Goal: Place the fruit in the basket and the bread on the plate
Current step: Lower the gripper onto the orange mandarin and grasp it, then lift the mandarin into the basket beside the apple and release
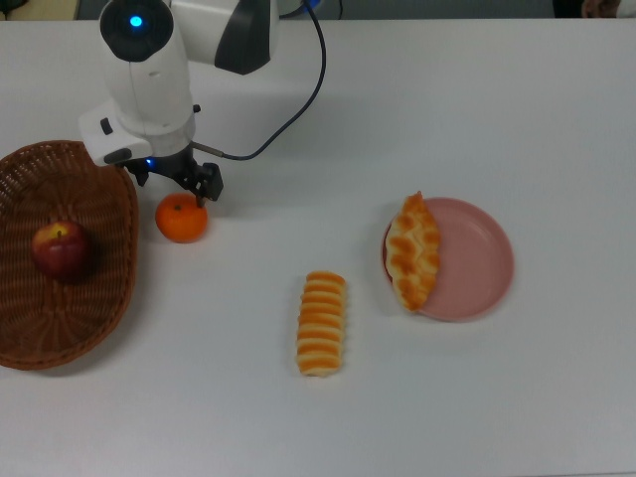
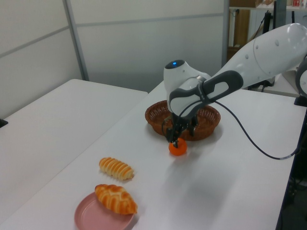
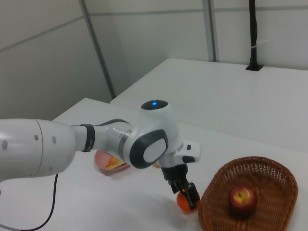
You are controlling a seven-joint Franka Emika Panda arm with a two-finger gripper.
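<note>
gripper (image 1: pixel 171 189) spread wide over the mandarin (image 1: pixel 181 219), i see; bright orange, round, green dot on top, sitting on the table (image 1: pixel 397 119) just beside the basket (image 1: pixel 99 328), whose apple (image 1: pixel 60 248) looks dark red.

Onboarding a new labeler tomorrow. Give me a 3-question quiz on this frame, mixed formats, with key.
1. True or false: the apple lies in the basket.
2. Which pastry rests partly on the plate?
A. the braided pastry
B. the ridged loaf
C. both
3. Fill in: the gripper is just above the ____, which sits on the table beside the basket.

Key:
1. True
2. A; the ridged loaf lies on the bare table
3. mandarin
</note>
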